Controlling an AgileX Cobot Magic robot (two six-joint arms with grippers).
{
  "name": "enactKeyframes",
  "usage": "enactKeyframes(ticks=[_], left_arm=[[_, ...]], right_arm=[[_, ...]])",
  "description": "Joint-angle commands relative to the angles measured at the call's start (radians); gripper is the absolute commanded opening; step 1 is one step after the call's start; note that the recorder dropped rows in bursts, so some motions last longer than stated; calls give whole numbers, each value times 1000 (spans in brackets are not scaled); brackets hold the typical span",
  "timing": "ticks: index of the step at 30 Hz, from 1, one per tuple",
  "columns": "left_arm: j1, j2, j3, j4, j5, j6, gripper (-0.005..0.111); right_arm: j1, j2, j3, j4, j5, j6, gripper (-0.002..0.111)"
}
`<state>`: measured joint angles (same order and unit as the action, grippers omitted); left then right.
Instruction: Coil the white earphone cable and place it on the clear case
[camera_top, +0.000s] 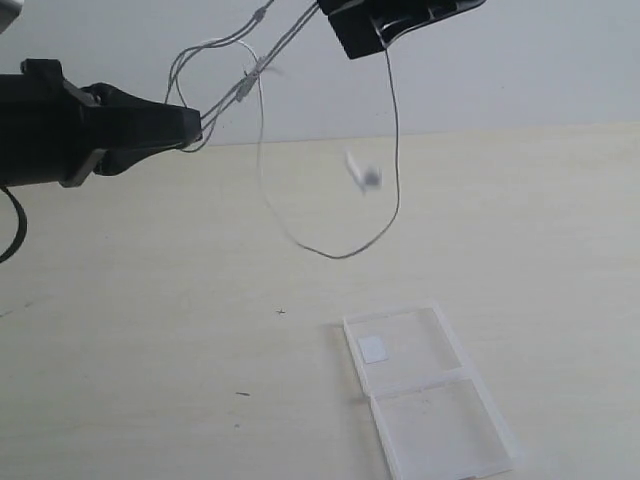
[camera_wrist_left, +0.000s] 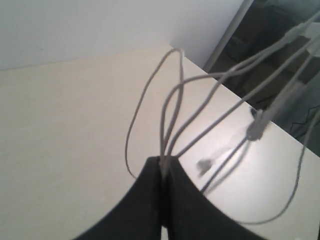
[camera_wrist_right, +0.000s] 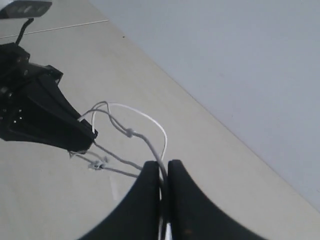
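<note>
My left gripper is up off the table. Its jaws are closed to a sliver, with several strands of the cable pinched at the very tips. On the left wrist camera the two fingers meet with only a thin dark line between them. The strands fan out of that seam in tall loops.

My right gripper sits higher, at the top edge of the exterior view and partly cut off. Its jaws are closed on the cable as well. On the right wrist camera the fingers press nearly together and the white wire runs straight down into the gap.

A bundle of strands stretches taut between the two grippers, sloping up from left to right, with a small lump partway along it. From the right gripper one strand drops, swings round in a long slack loop and climbs back to the bundle. The bottom of that loop hangs in the air above the table. A small white piece hangs inside the loop, too blurred for me to say what it is.

The case lies flat and open on the table at the lower right of the exterior view. It has a white sticker in its far half. The cable is clear of the case, the loop hanging beyond its far end.
</note>
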<state>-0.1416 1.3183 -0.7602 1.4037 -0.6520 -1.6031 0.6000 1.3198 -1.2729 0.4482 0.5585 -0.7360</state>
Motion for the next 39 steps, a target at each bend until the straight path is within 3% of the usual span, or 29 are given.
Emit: enactKeyframes(ticks=[1,15,22,30,39], left_arm=[[0,38,8,8,-24,-3,0],[0,63,5,0,-55,4,0],[0,63,-3,-68,-170,25,0],[0,61,-101,-67,-203,23,0],[2,-10,-230,-33,-145,-9,0]], right_arm=[[-6,-17,-2,9,-42,2,0],[-6,-17,-2,16,-36,2,0],[-6,-15,-2,19,-9,4,0],[-6,-15,-2,24,145,-6,0],[-6,48,0,39,170,-4,0]])
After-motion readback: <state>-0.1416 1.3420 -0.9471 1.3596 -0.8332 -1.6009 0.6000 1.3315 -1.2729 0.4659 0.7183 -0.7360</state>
